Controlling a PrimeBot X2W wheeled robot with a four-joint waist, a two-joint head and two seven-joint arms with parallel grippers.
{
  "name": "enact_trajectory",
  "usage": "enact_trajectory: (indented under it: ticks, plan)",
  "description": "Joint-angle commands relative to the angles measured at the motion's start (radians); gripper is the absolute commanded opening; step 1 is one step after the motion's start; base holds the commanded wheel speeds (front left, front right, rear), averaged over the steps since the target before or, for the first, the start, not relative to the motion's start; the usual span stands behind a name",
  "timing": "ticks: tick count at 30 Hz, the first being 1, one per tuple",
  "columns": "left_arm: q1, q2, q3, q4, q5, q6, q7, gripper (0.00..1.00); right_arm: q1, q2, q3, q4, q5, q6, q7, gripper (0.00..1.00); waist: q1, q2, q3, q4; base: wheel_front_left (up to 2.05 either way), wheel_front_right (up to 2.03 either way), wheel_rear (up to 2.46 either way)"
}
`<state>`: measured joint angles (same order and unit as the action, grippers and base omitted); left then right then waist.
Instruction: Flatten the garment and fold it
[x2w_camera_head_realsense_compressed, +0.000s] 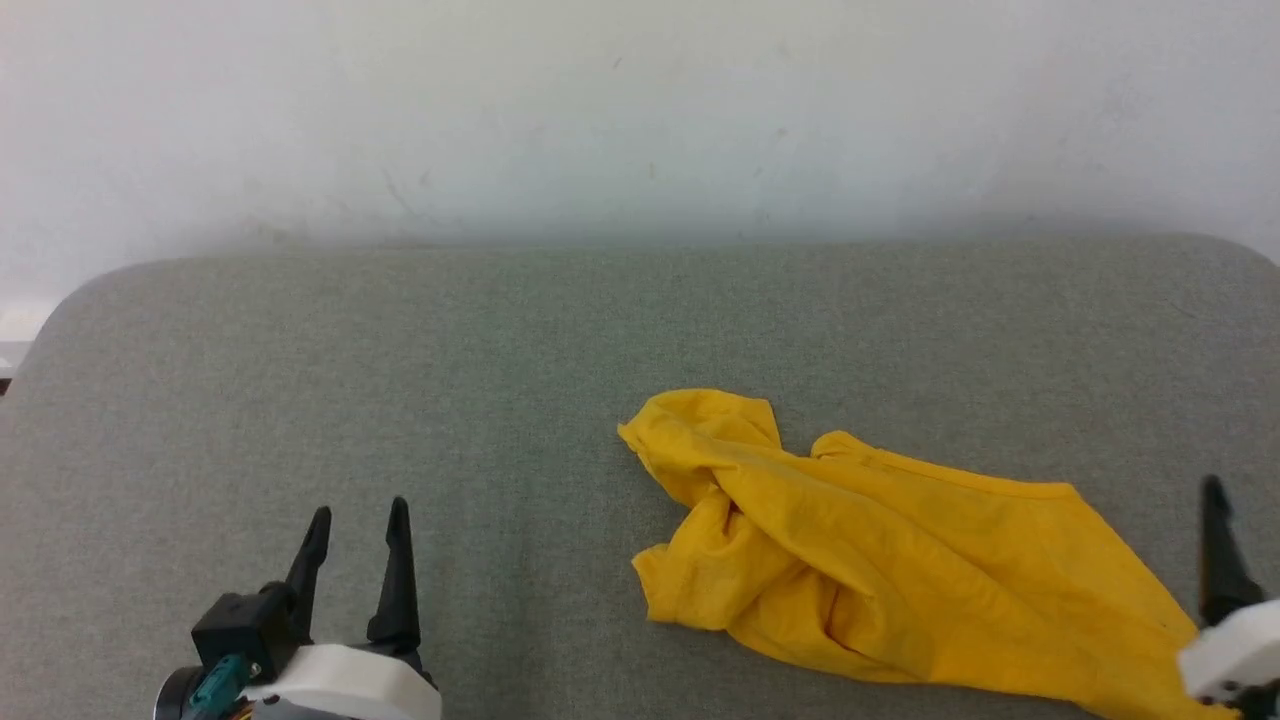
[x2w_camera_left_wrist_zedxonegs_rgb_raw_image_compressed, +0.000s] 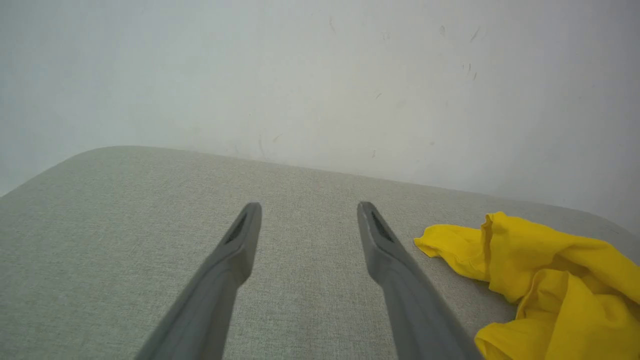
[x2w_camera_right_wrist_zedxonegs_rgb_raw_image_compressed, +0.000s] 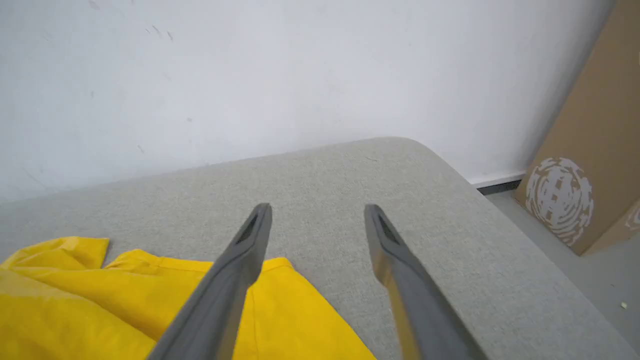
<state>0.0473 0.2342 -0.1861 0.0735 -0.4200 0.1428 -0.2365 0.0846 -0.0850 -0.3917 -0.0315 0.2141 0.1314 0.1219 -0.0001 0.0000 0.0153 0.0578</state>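
Head view: I am seeing the garment (x2w_camera_head_realsense_compressed: 900, 570) lying crumpled on the grey pad (x2w_camera_head_realsense_compressed: 400, 380) at the lower right of the frame, bunched at its left end and trailing toward the corner. The left gripper (x2w_camera_head_realsense_compressed: 360, 510) is sitting at the lower left, fingers spread and holding nothing, well apart from the cloth. The right gripper (x2w_camera_head_realsense_compressed: 1218, 520) is showing one finger at the right edge, just beside the trailing end.

Left wrist view: the left gripper (x2w_camera_left_wrist_zedxonegs_rgb_raw_image_compressed: 308, 205) is gaping over bare pad, with the garment (x2w_camera_left_wrist_zedxonegs_rgb_raw_image_compressed: 550, 270) at the lower right. I am judging the bunched end to be this arm's target: pinch one layer at an outer edge, not the wad.

Right wrist view: the right gripper (x2w_camera_right_wrist_zedxonegs_rgb_raw_image_compressed: 317, 206) is spread and empty, its left finger crossing the cloth's flatter edge (x2w_camera_right_wrist_zedxonegs_rgb_raw_image_compressed: 125, 295). I am planning to take that hem corner, then draw both arms apart, low and slow, so the folds pull out without dragging the whole garment.
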Motion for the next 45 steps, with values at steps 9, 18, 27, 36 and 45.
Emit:
enact_trajectory:
  ticks: [9, 18, 27, 36, 45]
  plan:
    - [0.03, 0.016, -0.005, -0.003, -0.004, 0.014, 0.019, 1.0, 0.03, 0.018, 0.281, -0.099, -0.073, -0.001, -0.057, 1.0, 0.0001, 0.0, -0.021, 0.002, 0.0, 0.0, 0.0]
    - [-0.005, 0.004, -0.062, -0.031, 0.001, -0.009, 0.063, 1.0, 0.076, 0.029, 0.396, -0.124, -0.064, -0.001, -0.043, 1.0, 0.0001, 0.0, -0.023, -0.011, 0.0, 0.0, 0.0]
    - [-0.216, -0.084, -0.25, 0.043, -0.053, -0.149, 0.295, 1.0, 0.061, 0.032, 0.396, -0.139, -0.075, -0.001, -0.027, 1.0, 0.0001, 0.0, 0.009, -0.04, 0.0, 0.0, 0.0]
    - [-0.327, -0.112, -0.373, 0.245, -0.067, -0.199, 0.565, 1.0, 0.048, 0.034, 0.403, -0.124, -0.072, -0.001, -0.013, 1.0, 0.0001, 0.0, 0.031, -0.085, 0.0, 0.0, 0.0]
    - [-0.254, -0.063, -0.34, 0.132, -0.073, -0.166, 0.513, 0.0, 0.07, 0.035, 0.376, -0.116, -0.063, -0.001, -0.019, 1.0, 0.0001, 0.0, 0.012, -0.049, 0.0, 0.0, 0.0]
